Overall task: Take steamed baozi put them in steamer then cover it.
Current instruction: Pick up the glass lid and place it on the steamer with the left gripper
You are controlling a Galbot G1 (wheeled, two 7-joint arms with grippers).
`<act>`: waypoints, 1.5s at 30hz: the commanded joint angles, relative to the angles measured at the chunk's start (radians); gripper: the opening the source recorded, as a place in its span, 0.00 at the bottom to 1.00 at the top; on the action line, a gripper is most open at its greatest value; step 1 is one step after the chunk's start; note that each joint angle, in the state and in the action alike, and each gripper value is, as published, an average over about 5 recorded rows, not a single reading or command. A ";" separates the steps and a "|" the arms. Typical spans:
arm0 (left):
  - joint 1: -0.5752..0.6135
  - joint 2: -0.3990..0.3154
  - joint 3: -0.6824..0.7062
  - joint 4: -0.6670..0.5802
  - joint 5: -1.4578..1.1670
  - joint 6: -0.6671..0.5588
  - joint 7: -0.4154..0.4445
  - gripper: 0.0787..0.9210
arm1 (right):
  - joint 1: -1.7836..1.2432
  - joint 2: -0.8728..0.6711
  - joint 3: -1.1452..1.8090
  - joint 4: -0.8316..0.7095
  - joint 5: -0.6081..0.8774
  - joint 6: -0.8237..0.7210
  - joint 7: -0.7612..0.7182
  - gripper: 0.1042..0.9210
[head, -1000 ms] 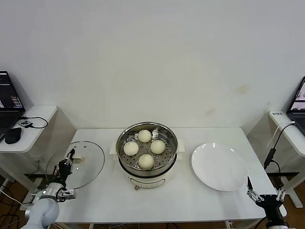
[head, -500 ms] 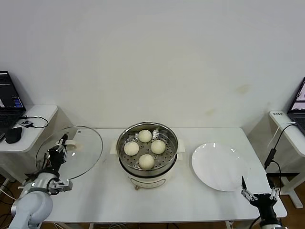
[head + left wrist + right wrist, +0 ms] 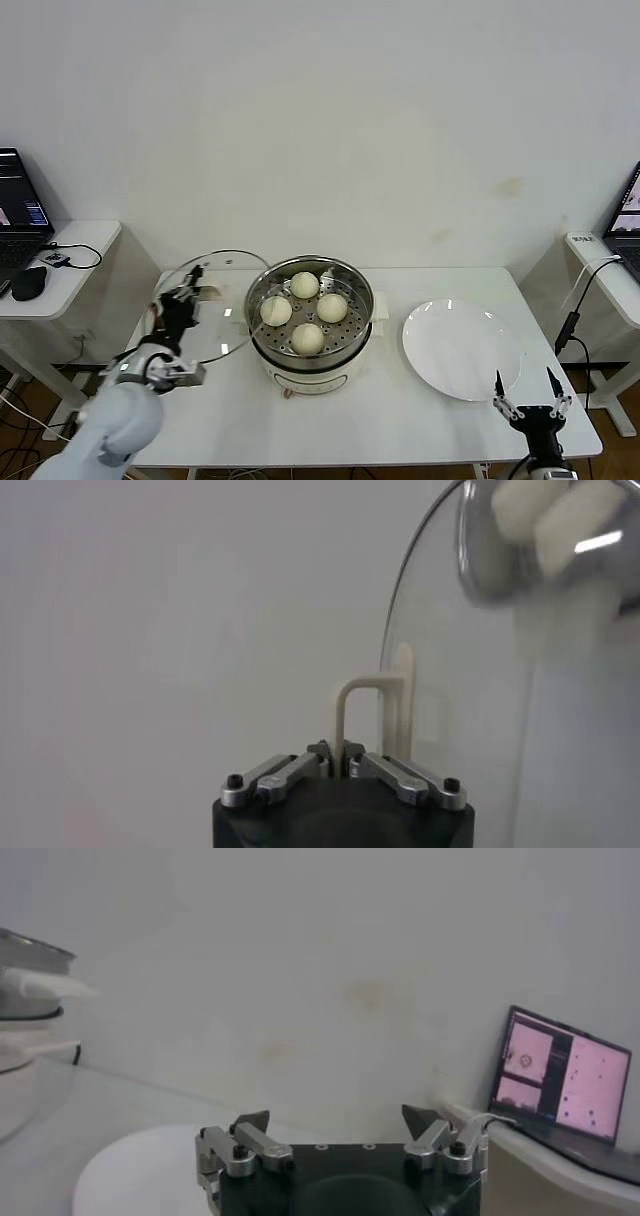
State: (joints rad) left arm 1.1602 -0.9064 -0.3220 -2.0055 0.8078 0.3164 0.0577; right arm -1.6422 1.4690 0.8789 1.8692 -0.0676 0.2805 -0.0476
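Baozi (image 3: 303,311): all four sit in the steamer (image 3: 309,323) at table centre, head view. The left gripper (image 3: 176,306) holds the lid (image 3: 213,308) by its handle, tilted, at the pot's 9 o'clock, rim just overlapping it. One empty plate (image 3: 461,349) at 3 o'clock; the right gripper (image 3: 532,407) waits at the table's 5 o'clock edge, fingers spread, holding nothing.

Left wrist: fingers (image 3: 286,774) pinched on the lid handle (image 3: 368,718), glass edge-on.

Right wrist: the gripper (image 3: 343,1132) is wide open.

Risk: a tilted lid could clip the rim or land crooked.
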 commanded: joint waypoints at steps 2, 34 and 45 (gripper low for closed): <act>-0.233 -0.136 0.286 0.043 0.170 0.147 0.102 0.07 | 0.011 0.085 -0.005 -0.005 -0.127 -0.020 0.038 0.88; -0.294 -0.495 0.339 0.227 0.610 0.167 0.281 0.07 | 0.029 0.109 -0.058 -0.088 -0.242 -0.021 0.089 0.88; -0.262 -0.519 0.338 0.238 0.645 0.159 0.280 0.07 | 0.020 0.109 -0.053 -0.093 -0.246 -0.017 0.089 0.88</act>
State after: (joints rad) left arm 0.8819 -1.3800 0.0104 -1.7879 1.4041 0.4766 0.3309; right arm -1.6211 1.5755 0.8275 1.7832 -0.3059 0.2608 0.0399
